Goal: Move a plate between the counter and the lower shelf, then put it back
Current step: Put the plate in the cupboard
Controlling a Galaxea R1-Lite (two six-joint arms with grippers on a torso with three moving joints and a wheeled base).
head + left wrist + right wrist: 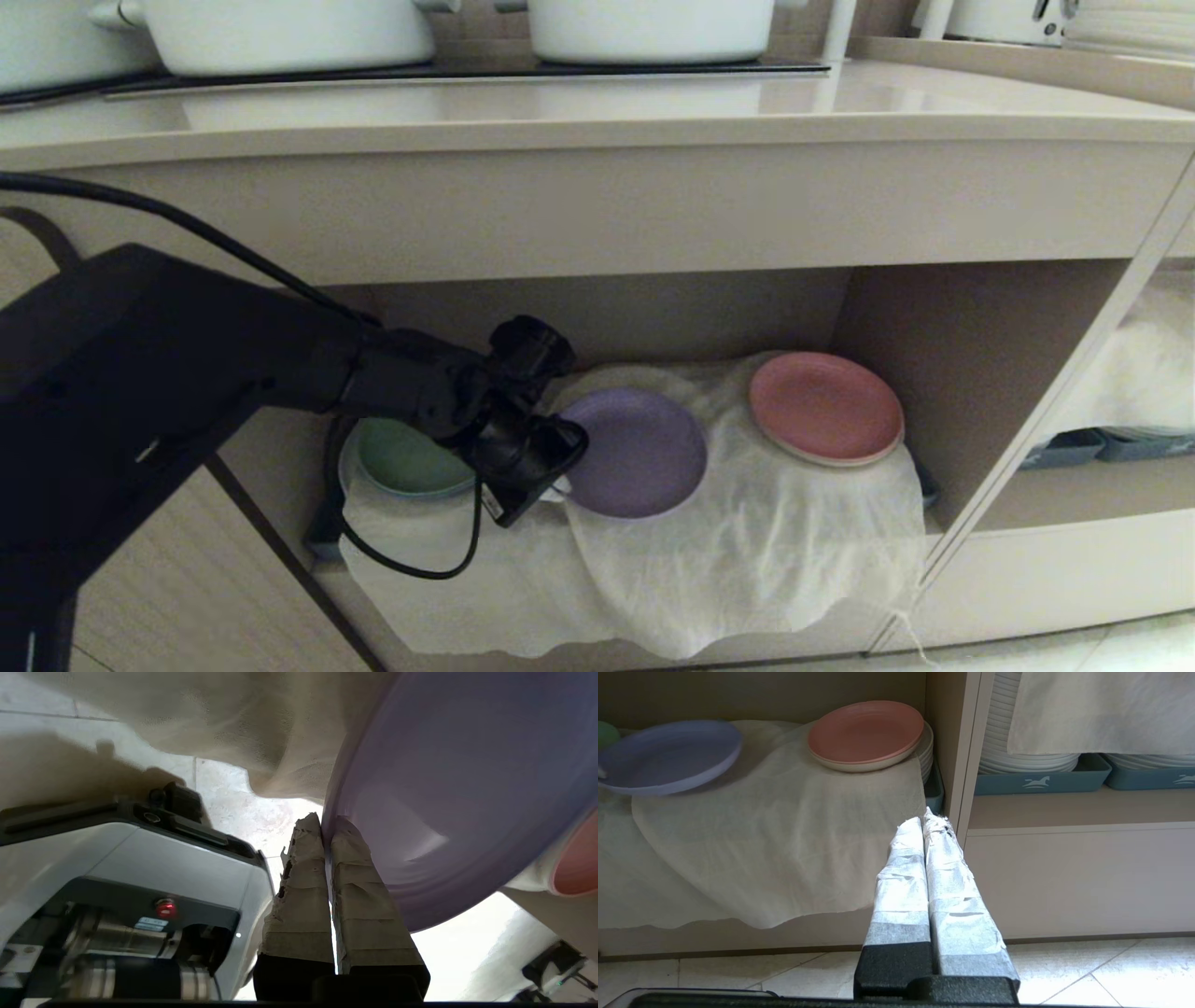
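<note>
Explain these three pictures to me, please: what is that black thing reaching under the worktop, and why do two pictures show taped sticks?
The black thing is a robot's left arm, seen from its head camera. The taped sticks are gripper fingers, filmed by a camera on each wrist. The left gripper is shut on the rim of the purple plate at the lower shelf, which is draped with a white cloth. A green plate and a pink plate sit beside it. The right gripper is shut, holding nothing, outside the shelf.
</note>
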